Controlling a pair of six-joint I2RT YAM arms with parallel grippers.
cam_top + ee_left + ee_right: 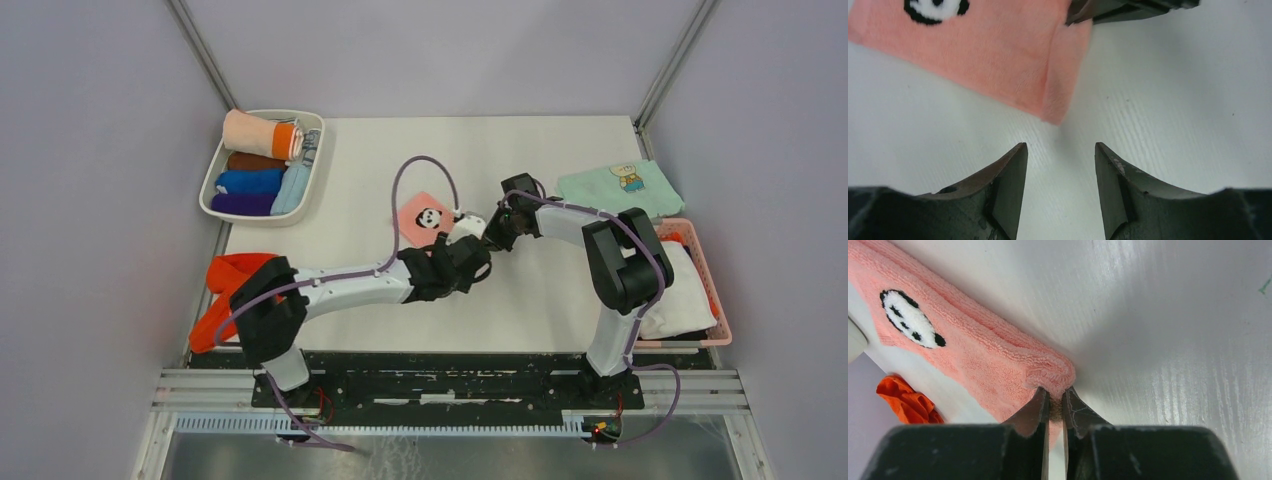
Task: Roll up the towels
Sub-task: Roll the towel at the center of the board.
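Note:
A pale pink towel with a panda print (424,217) lies mid-table, one edge folded over. My right gripper (1055,394) is shut on the folded corner of this pink towel (978,355), pinching the cloth between its tips. My left gripper (1061,149) stands open just short of the pink towel's near corner (998,50), nothing between its fingers. The right gripper's fingers (1118,9) show at the top of the left wrist view, on the cloth's edge. Red-orange towels (225,290) lie bunched at the table's left edge.
A white bin (213,180) at the back left holds several rolled towels. A mint-green cloth with a bear print (620,186) lies at the back right, above a pink basket (703,270) holding white cloth.

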